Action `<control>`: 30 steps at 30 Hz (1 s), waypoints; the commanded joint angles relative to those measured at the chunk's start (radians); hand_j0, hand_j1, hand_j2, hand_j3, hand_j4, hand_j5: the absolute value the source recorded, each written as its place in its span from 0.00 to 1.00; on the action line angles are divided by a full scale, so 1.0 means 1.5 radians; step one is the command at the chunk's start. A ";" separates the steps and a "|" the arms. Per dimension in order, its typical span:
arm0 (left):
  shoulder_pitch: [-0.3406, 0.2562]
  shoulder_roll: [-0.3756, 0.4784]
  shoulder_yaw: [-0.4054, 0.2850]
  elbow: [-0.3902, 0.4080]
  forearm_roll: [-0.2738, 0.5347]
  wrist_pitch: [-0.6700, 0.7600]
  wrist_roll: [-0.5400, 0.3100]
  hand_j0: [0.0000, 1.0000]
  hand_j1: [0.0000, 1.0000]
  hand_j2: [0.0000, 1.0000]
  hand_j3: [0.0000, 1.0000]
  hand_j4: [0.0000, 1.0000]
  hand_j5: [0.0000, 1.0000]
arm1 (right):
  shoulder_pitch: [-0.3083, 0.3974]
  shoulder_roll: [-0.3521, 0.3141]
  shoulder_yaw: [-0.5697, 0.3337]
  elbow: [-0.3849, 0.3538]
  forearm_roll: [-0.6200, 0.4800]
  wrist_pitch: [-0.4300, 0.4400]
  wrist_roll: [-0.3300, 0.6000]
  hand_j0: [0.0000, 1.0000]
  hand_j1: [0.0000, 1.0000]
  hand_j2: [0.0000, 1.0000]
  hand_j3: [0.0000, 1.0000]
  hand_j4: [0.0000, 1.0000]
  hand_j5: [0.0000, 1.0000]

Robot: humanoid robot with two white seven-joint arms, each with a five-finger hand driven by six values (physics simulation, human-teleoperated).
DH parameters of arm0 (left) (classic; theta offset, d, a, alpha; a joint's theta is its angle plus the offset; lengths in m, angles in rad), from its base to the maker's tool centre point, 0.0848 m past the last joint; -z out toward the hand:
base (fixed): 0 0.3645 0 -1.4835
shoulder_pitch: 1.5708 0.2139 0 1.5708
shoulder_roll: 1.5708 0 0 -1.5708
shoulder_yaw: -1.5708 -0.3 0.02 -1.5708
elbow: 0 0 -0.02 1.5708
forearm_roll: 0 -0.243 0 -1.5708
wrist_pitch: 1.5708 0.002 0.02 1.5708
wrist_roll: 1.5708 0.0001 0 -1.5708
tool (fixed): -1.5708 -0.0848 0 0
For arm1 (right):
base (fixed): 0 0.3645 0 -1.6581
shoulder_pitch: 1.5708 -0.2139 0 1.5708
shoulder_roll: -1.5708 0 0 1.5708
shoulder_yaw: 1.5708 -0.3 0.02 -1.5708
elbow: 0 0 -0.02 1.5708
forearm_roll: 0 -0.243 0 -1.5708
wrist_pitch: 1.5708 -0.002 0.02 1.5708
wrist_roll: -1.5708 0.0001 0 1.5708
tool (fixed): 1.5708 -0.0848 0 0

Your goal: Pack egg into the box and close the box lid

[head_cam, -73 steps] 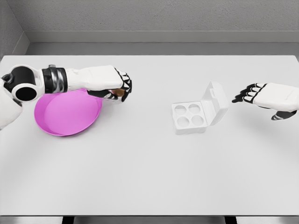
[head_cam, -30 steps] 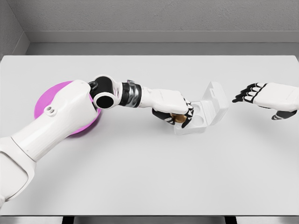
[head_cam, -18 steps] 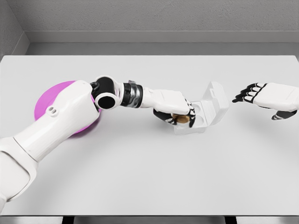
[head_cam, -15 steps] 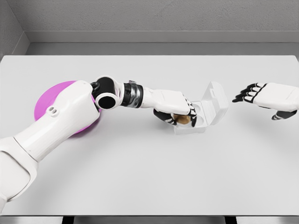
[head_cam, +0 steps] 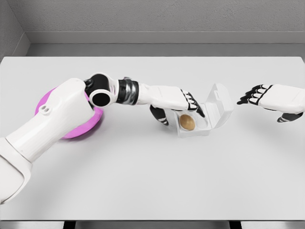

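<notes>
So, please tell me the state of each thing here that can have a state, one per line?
egg: seated in the near-left cup of the box, free of the hand
box: open
box lid: raised, tilted back
left hand: open, above the box
right hand: open, beside the lid, apart
pink plate: partly hidden by the left arm

The left hand (head_cam: pixel 177 101) and its arm hang over the box (head_cam: pixel 195 125) from the left. The raised lid (head_cam: pixel 220 108) walls the box's right side. Near table (head_cam: pixel 152 181) lies bare.
</notes>
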 commanded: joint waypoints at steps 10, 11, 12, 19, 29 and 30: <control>-0.016 0.250 0.092 -0.015 0.110 0.001 0.004 1.00 1.00 1.00 1.00 1.00 1.00 | 0.000 -0.001 0.003 -0.001 -0.003 0.002 0.000 1.00 1.00 1.00 1.00 1.00 1.00; -0.013 0.251 0.093 -0.014 0.117 0.001 0.004 1.00 1.00 1.00 1.00 1.00 1.00 | 0.000 0.000 0.003 0.000 -0.003 0.002 0.000 1.00 1.00 1.00 1.00 1.00 1.00; -0.012 0.256 0.097 -0.014 0.117 0.001 0.004 1.00 1.00 1.00 1.00 1.00 1.00 | 0.000 0.000 0.003 0.001 -0.002 0.002 0.000 1.00 1.00 1.00 1.00 1.00 1.00; -0.003 0.259 0.112 -0.014 0.119 0.001 0.005 1.00 1.00 1.00 1.00 1.00 1.00 | 0.000 0.019 0.006 -0.006 0.016 0.002 0.000 1.00 1.00 1.00 1.00 1.00 1.00; -0.003 0.259 0.113 -0.015 0.119 0.001 0.005 1.00 1.00 1.00 1.00 1.00 1.00 | 0.004 0.024 0.014 -0.068 0.015 0.002 0.000 1.00 1.00 1.00 1.00 1.00 1.00; -0.003 0.259 0.112 -0.015 0.119 0.001 0.005 1.00 1.00 1.00 1.00 1.00 1.00 | 0.004 0.024 0.013 -0.073 0.014 0.002 0.000 1.00 1.00 1.00 1.00 1.00 1.00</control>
